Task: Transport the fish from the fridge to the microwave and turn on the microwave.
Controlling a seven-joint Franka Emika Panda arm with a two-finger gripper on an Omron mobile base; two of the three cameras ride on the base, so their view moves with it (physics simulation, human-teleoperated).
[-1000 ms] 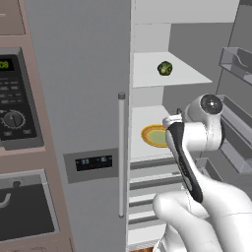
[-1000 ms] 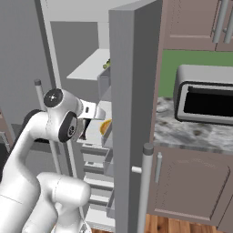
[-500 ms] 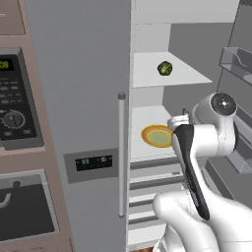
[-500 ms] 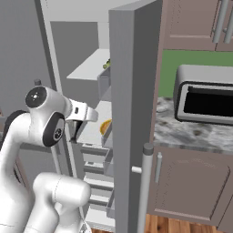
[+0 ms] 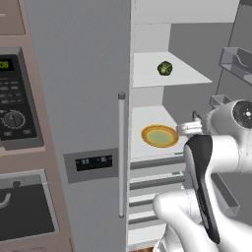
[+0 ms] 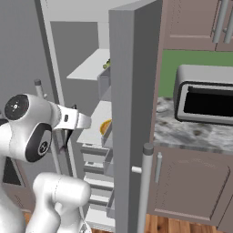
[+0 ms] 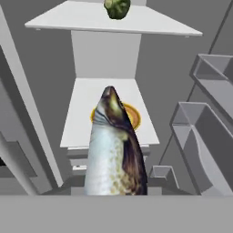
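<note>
At the far left of the left base view the microwave [image 5: 15, 106] sits built into the wall, its panel with green digits and round knob visible, and nothing there shows that it was touched. Next to it stands the fridge [image 5: 88, 98], its right side open. On the middle shelf lies the yellow-orange plate [image 5: 159, 136], and it is bare. On the shelf above rests the green vegetable [image 5: 164, 68].

The fish [image 7: 116, 150] is off the plate. In the hand view it stands close before the camera, and the fingers seem to pinch it, though their tips are hidden by its body.

I judge the pick-up done. Left are the carrying to the microwave, placing the fish inside and switching it on.
</note>
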